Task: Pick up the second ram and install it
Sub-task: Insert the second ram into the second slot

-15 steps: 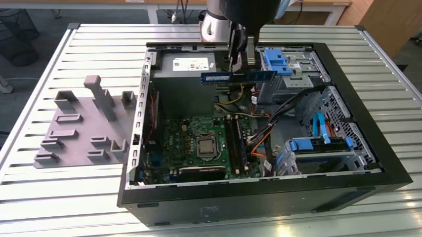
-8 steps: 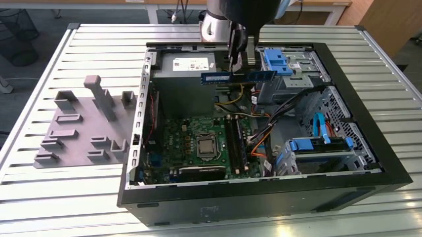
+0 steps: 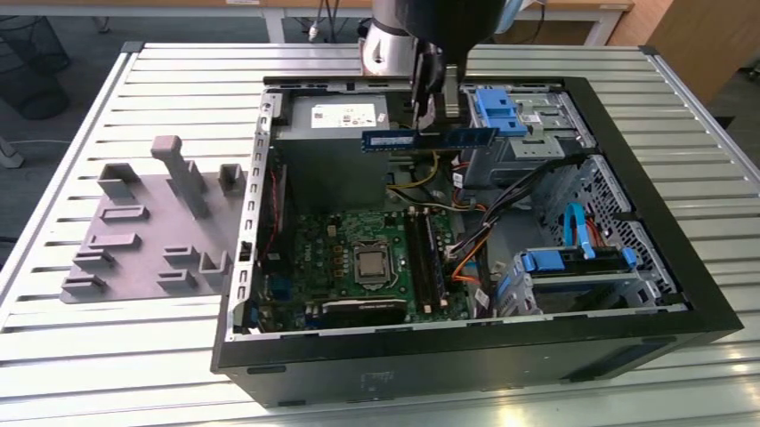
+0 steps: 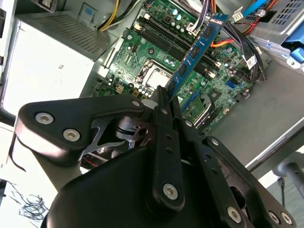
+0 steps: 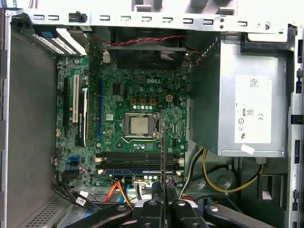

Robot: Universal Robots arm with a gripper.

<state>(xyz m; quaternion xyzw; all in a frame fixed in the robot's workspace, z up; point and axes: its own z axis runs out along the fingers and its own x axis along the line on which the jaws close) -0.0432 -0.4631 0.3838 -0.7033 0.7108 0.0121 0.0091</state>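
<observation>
fingers [image 3: 419, 93] clamped on second ram [image 3: 430, 140] | stick held level above open case [image 3: 475, 366] | motherboard [image 3: 344, 245] below

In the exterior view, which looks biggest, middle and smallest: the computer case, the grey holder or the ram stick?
1. The computer case, by far largest.
2. The grey plastic holder beside it.
3. The second ram, held by the end effector above the case; plainly smallest, even if nearer the camera.
</observation>
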